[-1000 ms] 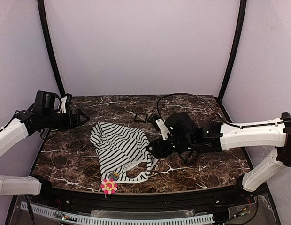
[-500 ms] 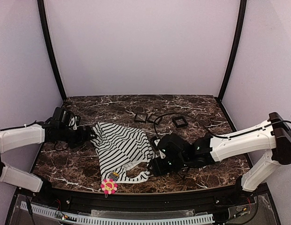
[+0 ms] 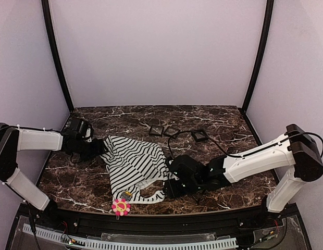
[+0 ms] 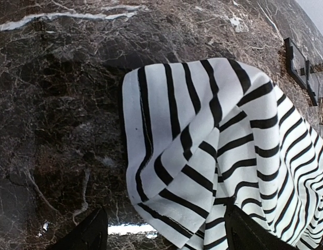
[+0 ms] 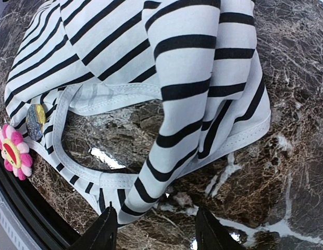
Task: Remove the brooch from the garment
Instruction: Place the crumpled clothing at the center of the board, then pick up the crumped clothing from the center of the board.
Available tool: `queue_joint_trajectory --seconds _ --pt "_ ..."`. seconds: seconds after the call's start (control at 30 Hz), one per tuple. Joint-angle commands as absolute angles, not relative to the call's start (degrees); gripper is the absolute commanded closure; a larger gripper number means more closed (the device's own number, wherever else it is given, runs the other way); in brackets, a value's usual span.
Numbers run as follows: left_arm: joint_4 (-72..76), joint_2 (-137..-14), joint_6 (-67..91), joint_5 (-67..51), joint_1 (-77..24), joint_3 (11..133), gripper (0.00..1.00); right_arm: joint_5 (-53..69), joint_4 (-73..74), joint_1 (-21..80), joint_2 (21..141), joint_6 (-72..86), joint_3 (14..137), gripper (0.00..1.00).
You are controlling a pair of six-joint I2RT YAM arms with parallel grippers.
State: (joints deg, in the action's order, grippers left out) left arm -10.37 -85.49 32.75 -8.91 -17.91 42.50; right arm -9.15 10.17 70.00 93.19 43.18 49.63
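At the near edge of the tabletop point(image 3: 219, 117) the brooch point(image 3: 121, 207) sits against the garment point(image 3: 135, 164) hem, seemingly unremoved, while my left jaws and right jaws both stand wide, empty, at opposite cloth edges.

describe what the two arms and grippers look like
The left arm and right arm are smooth white tubes with black joint housings. The left gripper and right gripper are black, with flat dark fingers. A thin black cable trails to the right arm.
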Motion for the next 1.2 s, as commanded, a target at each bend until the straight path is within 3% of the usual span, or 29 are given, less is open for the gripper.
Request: queue_joint_trajectory --seconds 0.0,0.33,0.47,0.73,0.9,1.17 --pt "-9.4 -87.8 31.0 -6.0 -18.1 44.5 0.22 -11.0 7.8 71.1 94.8 44.4 49.3 0.51" --pt "-7.2 -91.2 30.1 -4.4 -18.1 46.4 0.49 -12.9 7.3 71.2 96.9 44.1 51.2 0.66" --pt "-6.8 -92.3 30.0 -4.6 -18.1 47.0 0.53 -12.9 6.9 71.2 97.3 44.1 51.4 0.75" --pt "-6.4 -93.8 30.0 -5.4 -18.1 47.2 0.84 -14.0 7.2 71.2 96.5 44.4 51.6 1.00" --pt "-5.6 -92.8 29.8 -5.2 -18.1 46.6 0.98 -18.5 10.3 71.1 92.6 43.6 52.9 1.00" --pt "-10.3 -78.7 28.5 3.2 -15.6 46.1 0.99 -26.7 20.3 66.8 79.7 36.4 57.1 1.00"
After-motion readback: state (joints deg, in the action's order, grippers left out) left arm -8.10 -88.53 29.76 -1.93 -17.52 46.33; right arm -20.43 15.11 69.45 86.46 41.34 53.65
